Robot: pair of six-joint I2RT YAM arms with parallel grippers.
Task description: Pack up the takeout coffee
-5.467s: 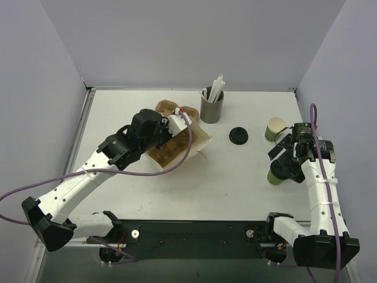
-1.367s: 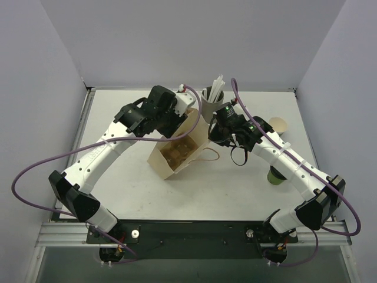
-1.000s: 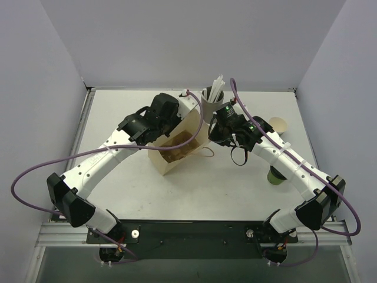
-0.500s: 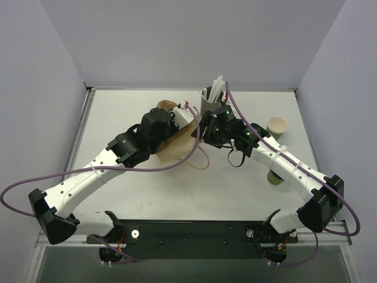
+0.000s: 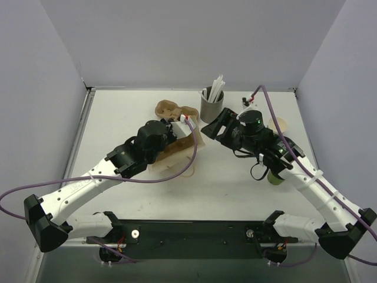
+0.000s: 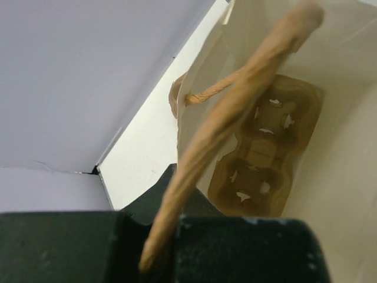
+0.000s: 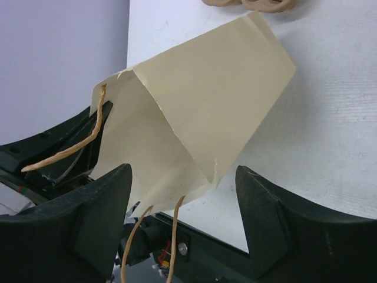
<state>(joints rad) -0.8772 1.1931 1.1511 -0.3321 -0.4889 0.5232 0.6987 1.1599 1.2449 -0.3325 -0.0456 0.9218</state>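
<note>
A cream paper bag [image 5: 199, 137] lies tipped on the table with its mouth toward my left arm. My left gripper [image 5: 179, 125] is shut on one of its twisted paper handles [image 6: 235, 112]. A brown cup carrier [image 6: 265, 153] sits inside the bag [image 6: 347, 194]. My right gripper [image 5: 213, 127] is open and empty just right of the bag; its wrist view shows the bag's outside [image 7: 200, 100] ahead of the spread fingers [image 7: 265, 206]. A green cup [image 5: 274, 176] stands by my right forearm; a second cup [image 5: 281, 124] peeks out behind it. The black lid is hidden.
A grey cup of white straws [image 5: 212, 106] stands behind my right gripper. A second brown carrier [image 5: 168, 109] lies on the table behind the bag, and it also shows in the right wrist view [image 7: 247, 3]. The bag's loose handle loop [image 5: 189, 170] trails toward the near edge.
My right gripper has pulled back to the right, off the bag's edge. My left arm still holds the bag tipped over.
</note>
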